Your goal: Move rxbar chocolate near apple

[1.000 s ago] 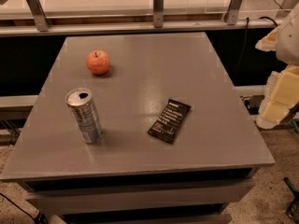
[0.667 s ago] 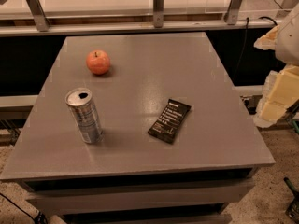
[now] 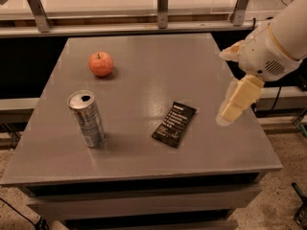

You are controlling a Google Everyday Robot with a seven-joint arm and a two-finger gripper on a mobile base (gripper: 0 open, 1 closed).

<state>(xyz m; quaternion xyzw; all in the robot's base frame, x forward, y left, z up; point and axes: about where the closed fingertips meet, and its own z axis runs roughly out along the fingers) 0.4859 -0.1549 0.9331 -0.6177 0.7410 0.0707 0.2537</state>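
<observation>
The rxbar chocolate (image 3: 174,123) is a flat black wrapper with white print, lying at an angle on the grey table (image 3: 158,66), right of centre and near the front. The apple (image 3: 100,63) is red-orange and sits at the table's back left. My gripper (image 3: 236,104) hangs from the white arm (image 3: 276,44) over the table's right edge, right of the bar and above the surface, apart from it and holding nothing I can see.
A silver drink can (image 3: 87,119) with an open top stands upright at the front left, between the apple and the table's front edge. A rail with metal posts (image 3: 162,4) runs behind the table. Floor and cables show at the right.
The arm and gripper have moved left, from beside the table to over its right edge, closer to the bar. The bar, apple and can have not moved.
</observation>
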